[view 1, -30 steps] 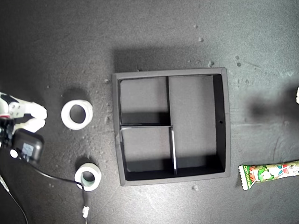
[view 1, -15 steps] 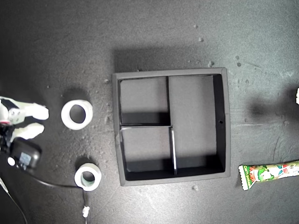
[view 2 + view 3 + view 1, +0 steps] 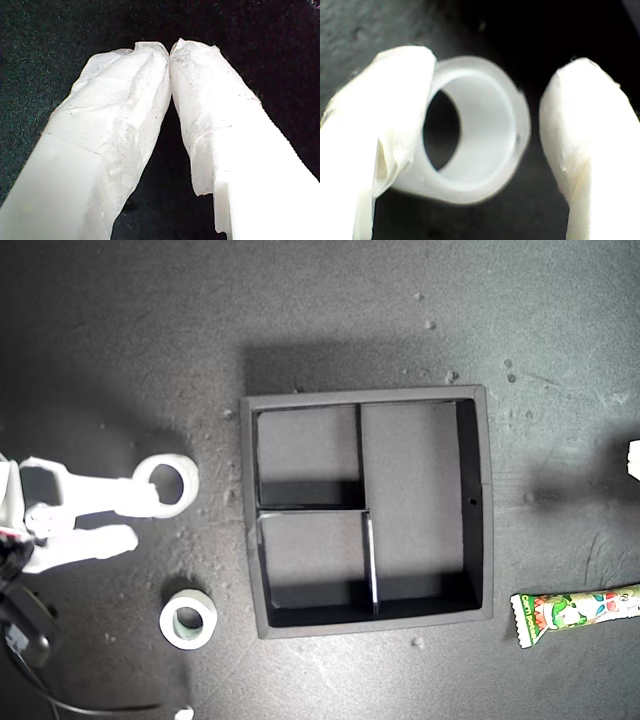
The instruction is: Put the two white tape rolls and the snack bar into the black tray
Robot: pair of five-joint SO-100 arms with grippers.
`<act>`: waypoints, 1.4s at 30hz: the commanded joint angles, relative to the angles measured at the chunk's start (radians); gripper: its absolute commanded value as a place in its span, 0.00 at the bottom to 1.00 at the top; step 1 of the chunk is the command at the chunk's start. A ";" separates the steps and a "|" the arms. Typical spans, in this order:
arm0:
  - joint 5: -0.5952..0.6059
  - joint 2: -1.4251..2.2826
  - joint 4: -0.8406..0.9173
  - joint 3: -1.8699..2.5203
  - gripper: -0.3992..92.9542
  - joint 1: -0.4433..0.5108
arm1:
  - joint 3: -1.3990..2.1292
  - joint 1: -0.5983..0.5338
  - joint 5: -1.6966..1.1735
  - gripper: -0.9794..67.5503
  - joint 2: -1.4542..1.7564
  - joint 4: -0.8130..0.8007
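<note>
The larger white tape roll lies flat to the exterior view's left of the black tray. My second gripper is open at it: one finger overlaps the roll's rim, while the other stands apart from it. Below it in the exterior view, the smaller tape roll with a greyish-green core lies untouched. The snack bar lies at the exterior view's lower right, outside the tray. My first gripper is shut on nothing above dark surface. All tray compartments hold nothing.
A dark cable trails behind the second arm in the exterior view's lower left. A white part of an arm shows at that view's right edge. Small crumbs dot the black mat.
The second arm has reached toward the exterior view's right, bringing its open fingers up to the larger tape roll. Both rolls, the snack bar and the tray have stayed put.
</note>
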 commanded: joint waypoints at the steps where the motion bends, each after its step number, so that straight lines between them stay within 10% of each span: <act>1: 0.012 -0.262 -0.071 -0.146 0.19 0.003 | 0.012 -0.006 0.000 0.01 0.006 -0.018; 28: 0.000 -1.124 -0.063 -0.528 0.12 -0.063 | 0.012 -0.072 0.032 0.01 0.006 -0.175; 37: 0.058 -1.270 0.275 -0.919 0.01 -0.124 | 0.012 -0.057 0.680 0.01 0.006 -0.175; 42: 0.115 -1.253 0.471 -1.203 0.01 -0.109 | 0.012 0.083 0.298 0.01 0.006 -0.250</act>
